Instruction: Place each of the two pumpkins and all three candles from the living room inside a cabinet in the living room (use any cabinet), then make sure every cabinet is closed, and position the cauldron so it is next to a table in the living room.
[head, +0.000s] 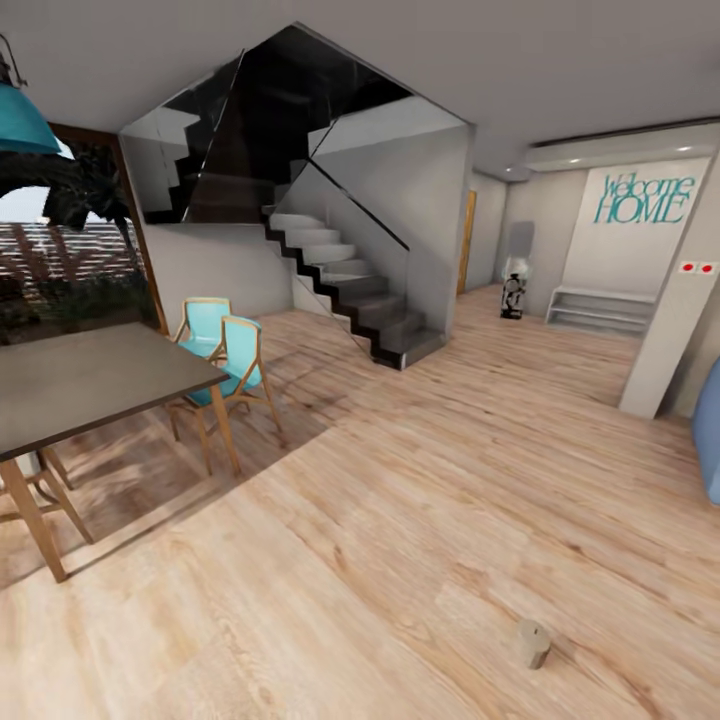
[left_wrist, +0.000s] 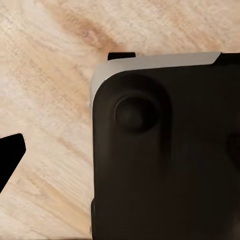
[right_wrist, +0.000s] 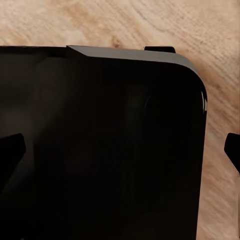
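The floor (head: 420, 520) is pale wood plank with a visible grain and a soft, low sheen. 1 candle (head: 533, 642) on it looks matt, plain beige-tan. The dining table (head: 90, 375) has a smooth, dark matt top on light wooden legs; the 2 chairs (head: 225, 350) have wooden frames with teal seats. The stairs (head: 340, 280) have smooth grey treads and glossy glass side panels. In both wrist views, the robot's base (left_wrist: 165, 160) is smooth black plastic, faintly glossy.
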